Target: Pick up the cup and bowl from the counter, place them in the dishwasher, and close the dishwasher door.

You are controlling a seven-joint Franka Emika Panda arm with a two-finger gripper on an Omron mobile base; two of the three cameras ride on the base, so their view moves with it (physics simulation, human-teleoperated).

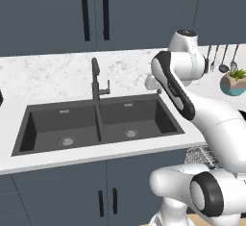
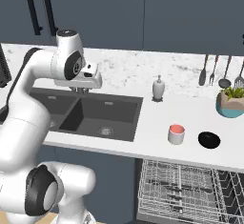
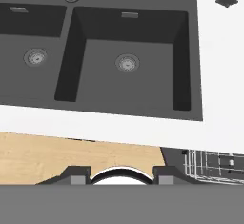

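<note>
The pincer [image 3: 121,176] is held empty and parted above the sink [image 2: 90,113]; cup [image 2: 176,134] and bowl [image 2: 208,139] are left beside the sink, ungrasped.

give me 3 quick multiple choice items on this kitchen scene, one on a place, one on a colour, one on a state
1. Where is the cup?
A. in the sink
B. on the counter, left of the bowl
C. in the dishwasher rack

2. What colour is the bowl?
A. black
B. teal
C. white

3. The dishwasher rack is:
A. loaded with the cup
B. loaded with the bowl
C. out, without cup or bowl

Answers:
1 B, it stands on the marble beside the bowl.
2 A, a dark shallow dish.
3 C, both items sit on the counter.
</note>
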